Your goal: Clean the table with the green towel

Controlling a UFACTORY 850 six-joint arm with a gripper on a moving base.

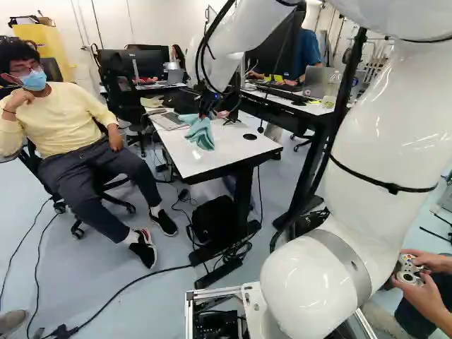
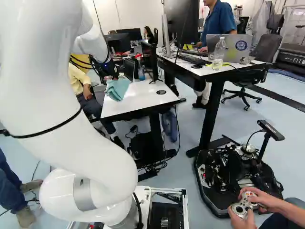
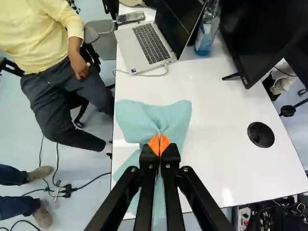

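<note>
My gripper (image 1: 206,113) is over the near part of the white table (image 1: 220,157) in the left base view. The green towel (image 1: 200,133) hangs bunched from it, and in the right base view the towel (image 2: 117,88) shows over the tabletop too. Seen from the wrist, the gripper (image 3: 159,144) has its orange-tipped fingers pressed together, pinching the towel (image 3: 166,118) near its middle. Folds spread out ahead of the fingers and also under them, close to the table's edge. Whether the lower folds touch the tabletop I cannot tell.
On the same table are a laptop (image 3: 147,45), a bottle with blue liquid (image 3: 204,38), a monitor (image 3: 262,36) and a round black cable cover (image 3: 261,134). A seated person (image 1: 70,134) is beside the table. A second, higher desk (image 2: 214,70) stands to its right.
</note>
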